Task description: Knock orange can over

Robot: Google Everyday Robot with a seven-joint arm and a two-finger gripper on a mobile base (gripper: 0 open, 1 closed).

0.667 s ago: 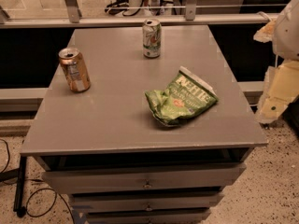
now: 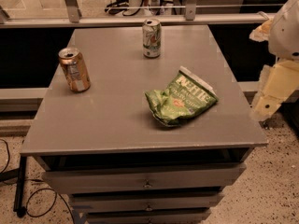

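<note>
The orange can stands upright near the left edge of the grey cabinet top, about midway between its near and far edges, its long axis vertical and its silver top facing up. The gripper hangs off the right side of the cabinet, beyond the right edge and well above tabletop height; whether it is open or closed I cannot tell. The relation that counts is therefore across and down: the can lies well apart from the gripper, to its left and slightly farther back, with the whole width of the top between them. A crumpled green chip bag lies on the right half, close to the direct line from gripper to can, so I judge the reach would need to pass over or behind it. A white-and-green can stands upright at the far middle, clear of that line. Being tall and narrow, the orange can should tip with a sideways push high on its body.
</note>
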